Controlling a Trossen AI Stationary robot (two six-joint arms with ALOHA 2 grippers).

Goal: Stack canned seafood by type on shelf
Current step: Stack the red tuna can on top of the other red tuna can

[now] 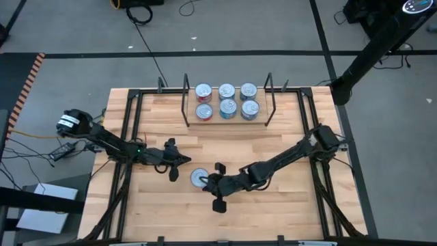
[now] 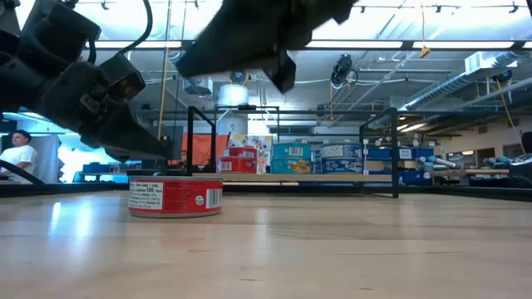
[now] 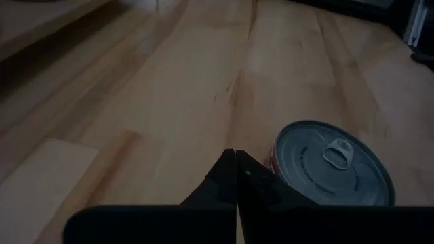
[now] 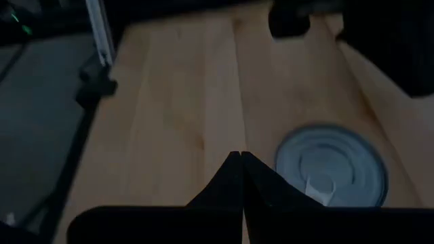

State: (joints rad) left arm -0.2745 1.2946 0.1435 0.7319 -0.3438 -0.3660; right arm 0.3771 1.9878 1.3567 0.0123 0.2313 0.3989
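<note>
We see both tools closed and empty, left tool point(image 1: 183, 160) at nine o'clock and right tool point(image 1: 213, 179) at three o'clock of the lone red tin point(image 1: 199, 178); either could knock it sliding.

Grey floor point(image 1: 273, 27) crossed by black cables point(image 1: 147, 37); strip lights point(image 2: 416, 43) and ducting point(image 2: 490, 62) overhead; a person point(image 2: 17, 154) is seen beyond the tabletop point(image 1: 273, 205).

Premises: a large open-plan robotics lab or workshop. Evidence: grey concrete floor point(image 1: 273, 27) marked with black tape lines, loose black cables point(image 1: 147, 27), exposed ceiling with strip lights point(image 2: 432, 8), rows of distant workbenches point(image 2: 465, 173), and a person in a white shirt point(image 2: 17, 154) at the room's edge.
</note>
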